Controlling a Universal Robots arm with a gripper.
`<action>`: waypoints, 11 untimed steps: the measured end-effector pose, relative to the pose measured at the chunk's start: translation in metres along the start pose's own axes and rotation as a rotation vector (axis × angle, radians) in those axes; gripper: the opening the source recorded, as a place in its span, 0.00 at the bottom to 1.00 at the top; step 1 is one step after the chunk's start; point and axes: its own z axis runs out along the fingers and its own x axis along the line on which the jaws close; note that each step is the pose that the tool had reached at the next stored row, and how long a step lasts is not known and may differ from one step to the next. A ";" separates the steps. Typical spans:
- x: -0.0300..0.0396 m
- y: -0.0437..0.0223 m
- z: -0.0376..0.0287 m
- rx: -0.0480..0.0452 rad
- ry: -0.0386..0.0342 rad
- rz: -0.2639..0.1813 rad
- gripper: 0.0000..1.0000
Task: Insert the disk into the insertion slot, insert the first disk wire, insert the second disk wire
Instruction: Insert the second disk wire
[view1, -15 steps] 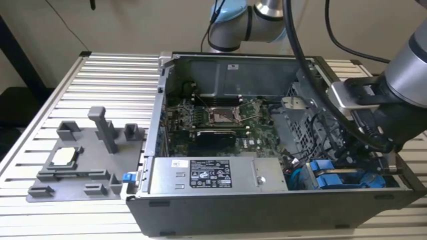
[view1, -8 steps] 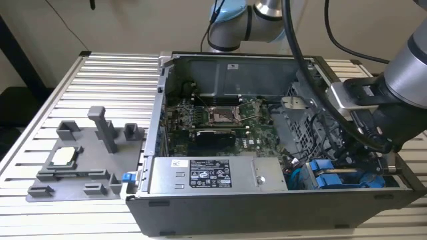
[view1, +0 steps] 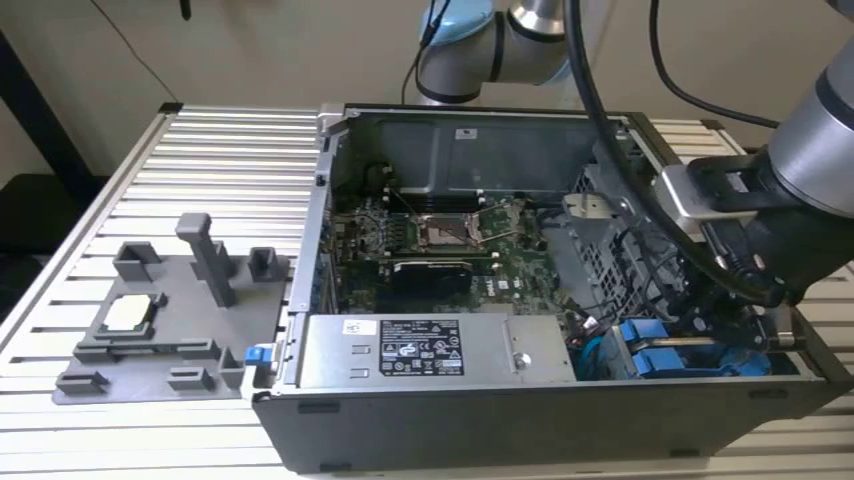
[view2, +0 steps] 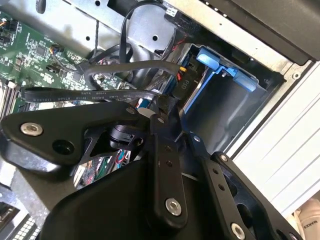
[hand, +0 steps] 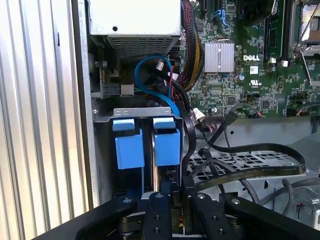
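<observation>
The disk (hand: 167, 147), in its bright blue plastic frame, already sits upright in the insertion slot (hand: 145, 112), the grey sheet-metal bay in the near corner of the black computer case (view1: 534, 425). A blue-tabbed space (hand: 129, 150) stands empty just beside it.

The gripper (hand: 177, 202) is down at the disk's rear edge, clenched on a black cable connector (view2: 182, 85) that touches the drive's back. The flat black wire (view2: 85, 95) trails from there over the green motherboard (hand: 250, 65).

To do this step well, keep the connector square to the drive's port and press straight along the slot axis; judge seating by flush contact. Watch the stiff, ribbon-like cable: it may snag the loose bundled leads beside the perforated silver power-supply box (view1: 434, 350).
</observation>
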 end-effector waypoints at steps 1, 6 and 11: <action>0.0000 0.0000 0.0000 0.0000 0.0001 0.001 0.24; -0.0006 -0.0003 -0.0044 -0.0003 0.0004 0.006 0.24; -0.0021 -0.0012 -0.0158 -0.0018 0.0007 0.008 0.24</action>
